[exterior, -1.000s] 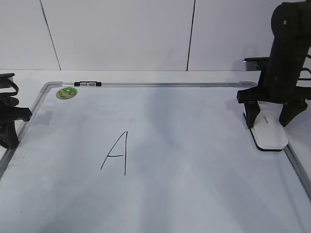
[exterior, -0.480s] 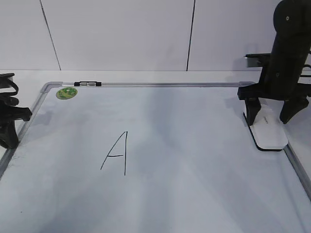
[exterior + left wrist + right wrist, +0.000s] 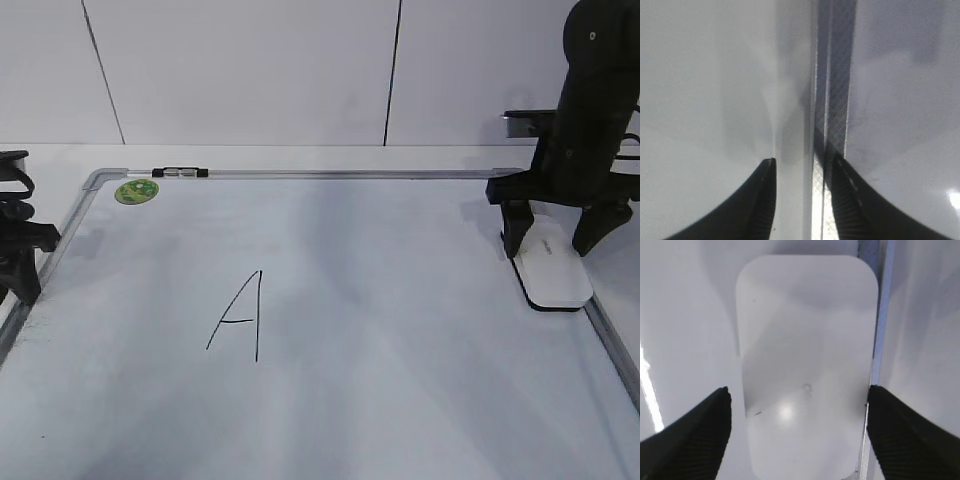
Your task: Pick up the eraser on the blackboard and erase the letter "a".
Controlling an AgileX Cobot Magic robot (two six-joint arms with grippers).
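From where I'm standing, exterior view first: the big white dry-erase blackboard with its silver-grey metal frame (image 3: 300,174) lies flat on the bench, and the white rounded-rectangular plastic eraser (image 3: 553,272) sits at its right edge, touching the frame. The right claw (image 3: 552,232) now straddles the eraser's far end; compared with 1 second ago the arm has straightened up and settled, so I'd guess the grab is about to happen. Only a tall black capital "A" (image 3: 238,316) shows, I can't spot any lowercase "a".

Left wrist view: the left claw (image 3: 802,195) is parked over the frame rail, fingers slightly apart, holding nothing.

Right wrist view: the right claw's fingers (image 3: 690,437) are spread wide, 1 on each side of the eraser, not yet gripping it.
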